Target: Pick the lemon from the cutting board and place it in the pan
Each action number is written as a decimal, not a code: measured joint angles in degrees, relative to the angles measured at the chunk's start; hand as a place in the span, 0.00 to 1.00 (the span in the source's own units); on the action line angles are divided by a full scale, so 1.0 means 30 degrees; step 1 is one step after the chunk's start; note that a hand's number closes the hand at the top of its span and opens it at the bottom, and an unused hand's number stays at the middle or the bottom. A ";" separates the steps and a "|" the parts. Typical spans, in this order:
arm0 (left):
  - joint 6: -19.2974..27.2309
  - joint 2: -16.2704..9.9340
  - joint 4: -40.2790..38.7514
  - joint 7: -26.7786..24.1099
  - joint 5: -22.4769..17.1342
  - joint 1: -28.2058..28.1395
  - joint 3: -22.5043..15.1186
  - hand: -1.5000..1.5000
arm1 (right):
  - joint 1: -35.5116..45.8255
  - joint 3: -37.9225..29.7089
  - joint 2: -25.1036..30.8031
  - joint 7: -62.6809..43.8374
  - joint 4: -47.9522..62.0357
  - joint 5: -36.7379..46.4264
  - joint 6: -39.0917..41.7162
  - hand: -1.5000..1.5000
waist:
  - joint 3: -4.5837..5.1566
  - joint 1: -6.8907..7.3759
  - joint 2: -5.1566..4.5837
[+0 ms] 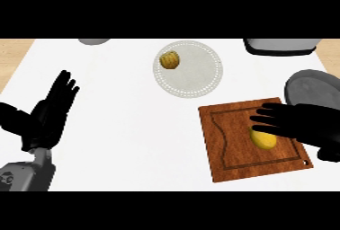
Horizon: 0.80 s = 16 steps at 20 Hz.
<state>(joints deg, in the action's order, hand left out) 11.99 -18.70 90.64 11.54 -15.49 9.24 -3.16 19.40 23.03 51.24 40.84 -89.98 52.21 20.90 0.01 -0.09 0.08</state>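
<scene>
**Lemon approached on the board**

White counter is seen from above. Spread, straight fingers of the right hand are held over the lemon on the cutting board; they should be curled round it before lifting toward the pan behind. Left hand is rested open.

One worktop, white. One wooden cutting board at right. One lemon on board. One white plate at centre top, carrying one ridged yellow-brown food item. One dark grey pan at right edge, partly hidden. One grey vessel at top right, cut by frame. One grey object at top left, only sliver visible. Two black hands: left hand, right hand. Two yellowish items total; three grey items.
</scene>
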 measured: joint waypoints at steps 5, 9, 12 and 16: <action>-0.0158 0.0522 -0.0407 -0.0165 0.0548 0.0253 0.0137 0.50 | 0.0146 -0.0120 -0.1540 -0.0834 0.0399 0.1794 0.0498 0.00 | -0.0002 0.0062 -0.0027; -0.0406 0.0759 -0.0271 -0.0160 0.0817 0.0190 0.0374 0.50 | 0.0243 -0.0235 -0.2963 -0.0841 0.1551 0.3118 0.0127 0.00 | -0.0001 0.0109 -0.0033; -0.0440 0.0895 -0.0090 0.0402 0.1024 0.0449 0.0604 0.50 | 0.0212 -0.0487 -0.3589 -0.0555 0.1801 0.3788 0.0423 0.00 | -0.0005 0.0088 -0.0031; -0.0870 0.0938 -0.0237 0.0485 0.1039 0.0574 0.0979 0.50 | 0.0568 -0.0379 -0.4409 -0.0112 0.3543 0.5213 -0.0385 0.00 | -0.0002 0.0122 -0.0041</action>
<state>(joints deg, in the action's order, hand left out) 9.38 -15.88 89.93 12.99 -12.37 10.96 -0.22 21.10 21.89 38.01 40.50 -79.36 67.85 19.74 0.01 0.28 -0.04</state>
